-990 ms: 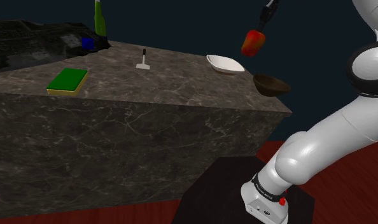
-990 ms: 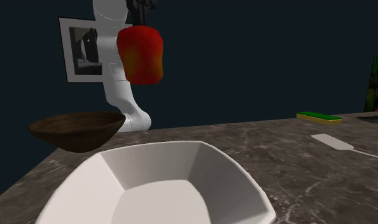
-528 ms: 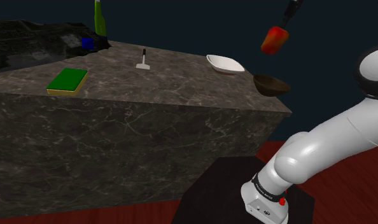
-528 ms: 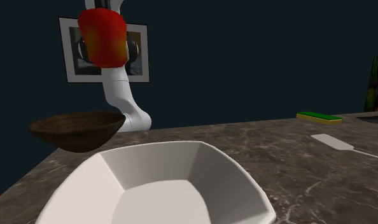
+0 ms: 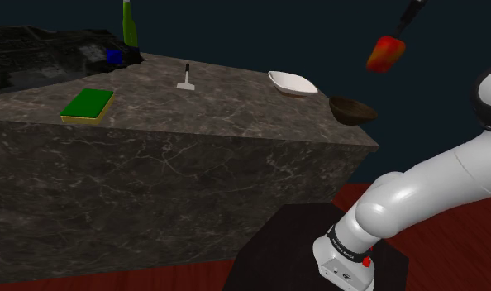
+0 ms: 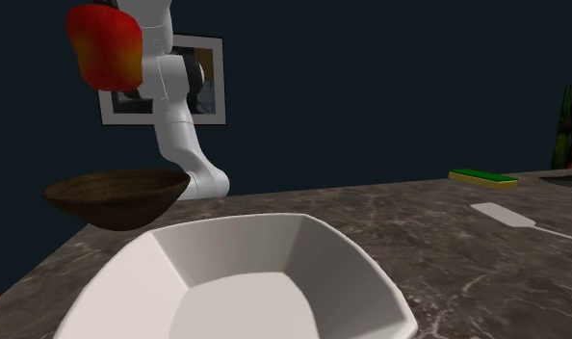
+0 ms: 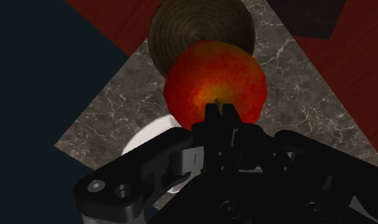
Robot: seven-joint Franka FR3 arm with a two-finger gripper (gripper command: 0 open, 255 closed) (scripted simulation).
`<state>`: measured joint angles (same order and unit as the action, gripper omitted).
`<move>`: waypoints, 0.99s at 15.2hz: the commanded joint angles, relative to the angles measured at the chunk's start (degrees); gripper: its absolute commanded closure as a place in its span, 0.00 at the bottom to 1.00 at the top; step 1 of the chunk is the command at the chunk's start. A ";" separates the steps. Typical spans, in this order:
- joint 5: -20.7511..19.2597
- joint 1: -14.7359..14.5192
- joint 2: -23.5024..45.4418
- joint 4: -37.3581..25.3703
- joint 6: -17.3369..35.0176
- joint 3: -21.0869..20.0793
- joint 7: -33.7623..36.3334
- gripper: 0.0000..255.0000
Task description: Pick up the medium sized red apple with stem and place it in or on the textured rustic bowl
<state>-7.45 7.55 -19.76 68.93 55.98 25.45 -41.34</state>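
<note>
Hand point(image 7: 221, 113) clasps apple point(image 7: 214, 76) (red-orange) high above brown bowl point(image 7: 200, 28)

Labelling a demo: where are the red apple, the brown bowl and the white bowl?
red apple point(image 5: 386, 54): shoulder view, its middle.
brown bowl point(image 5: 352, 116): shoulder view, outer wall.
white bowl point(image 6: 226, 248): second exterior view, inner wall.

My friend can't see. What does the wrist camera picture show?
A red apple is clasped in the robot's black fingers, above a marbled counter. A ridged brown bowl sits past the apple, a white bowl beside it.
</note>
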 commanded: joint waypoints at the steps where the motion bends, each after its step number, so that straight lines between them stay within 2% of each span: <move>1: -0.60 0.19 -1.89 3.54 1.75 -0.59 0.43 1.00; 15: -3.08 1.73 -12.97 26.30 13.76 -3.31 3.66 1.00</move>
<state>-10.41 9.19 -32.23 94.06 69.03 22.18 -37.78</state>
